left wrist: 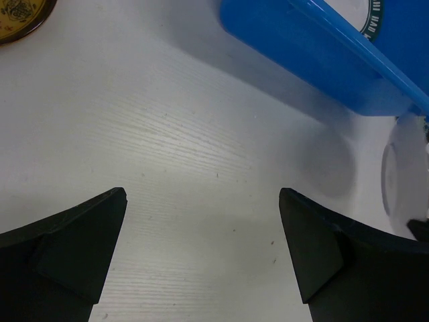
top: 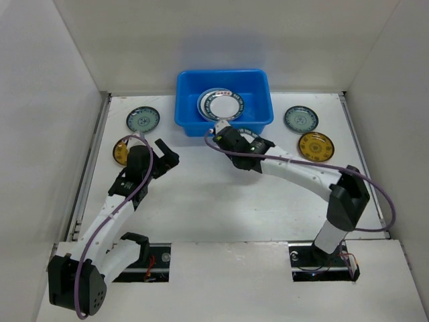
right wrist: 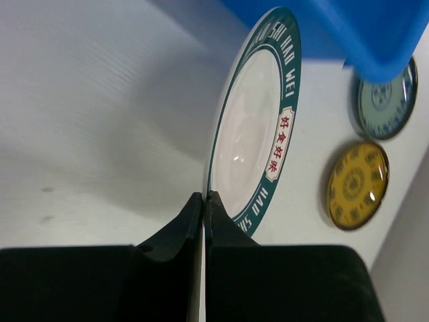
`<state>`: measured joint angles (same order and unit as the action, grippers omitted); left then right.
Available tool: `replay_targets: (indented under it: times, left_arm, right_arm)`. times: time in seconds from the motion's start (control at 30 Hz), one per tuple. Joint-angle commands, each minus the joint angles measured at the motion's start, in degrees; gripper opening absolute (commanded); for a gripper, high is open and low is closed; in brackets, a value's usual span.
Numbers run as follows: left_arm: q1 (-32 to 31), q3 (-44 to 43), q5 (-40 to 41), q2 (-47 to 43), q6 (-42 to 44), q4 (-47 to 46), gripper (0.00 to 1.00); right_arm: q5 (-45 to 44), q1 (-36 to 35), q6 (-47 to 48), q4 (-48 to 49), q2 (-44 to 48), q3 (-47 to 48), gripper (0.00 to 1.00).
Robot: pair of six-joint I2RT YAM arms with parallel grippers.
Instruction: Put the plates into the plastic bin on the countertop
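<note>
1. The top external camera is looking down from above and behind the arms, taking in the whole desk (top: 201, 215) and the blue bin (top: 224, 100).
2. The left wrist camera is sitting close over the desk, facing past the left tool (left wrist: 202, 193) toward the bin's wall.
3. The right wrist camera is peering at close range past the right tool (right wrist: 203, 201) at a green-rimmed plate (right wrist: 258, 134).
4. All three are sharing the bin; the right wrist and top views are also sharing a yellow plate (right wrist: 357, 184).
</note>
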<state>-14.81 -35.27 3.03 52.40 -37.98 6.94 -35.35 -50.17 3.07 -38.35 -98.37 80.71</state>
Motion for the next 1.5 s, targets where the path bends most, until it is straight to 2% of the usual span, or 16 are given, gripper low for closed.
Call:
replay_targets:
  times: [0.0, 0.13, 0.27, 0.5, 0.7, 0.87, 0.97, 1.47]
  left_arm:
    - [-0.4, -1.1, 0.0, -1.2, 0.2, -0.8, 1.0]
    - [-0.5, -0.9, 0.1, -2.5, -0.1, -0.1, 1.0]
    - [-0.2, -0.2, 0.5, -4.7, -0.1, 1.1, 1.0]
    - [1.1, 2.1, 1.0, -9.2, -1.3, 3.3, 1.0]
    - [2.9, 3.3, 1.5, -13.8, -2.6, 7.2, 1.0]
    - [5.6, 4.4, 1.5, -16.1, -2.7, 9.9, 1.0]
    - [7.3, 5.3, 0.9, -17.1, -2.9, 10.0, 1.0]
    - [11.1, 5.4, 0.5, -14.4, -2.5, 8.8, 1.0]
  right_arm:
    - [5.1, -1.8, -0.8, -4.8, 5.5, 10.1, 0.0]
    - [8.4, -2.1, 2.1, -5.3, 5.0, 22.9, 0.01]
    - [11.8, -0.2, 5.8, -2.9, -0.3, 34.4, 0.02]
    - [14.9, 6.7, 10.3, 5.0, -18.3, 48.8, 0.01]
    - [10.2, 9.7, 11.9, 16.8, -29.9, 50.1, 0.0]
    - [8.1, 10.6, 15.3, 25.5, -35.6, 50.2, 0.0]
    - [8.1, 11.5, 16.0, 27.3, -37.6, 50.4, 0.03]
    - [14.1, 14.1, 9.3, 27.6, -41.1, 49.4, 0.34]
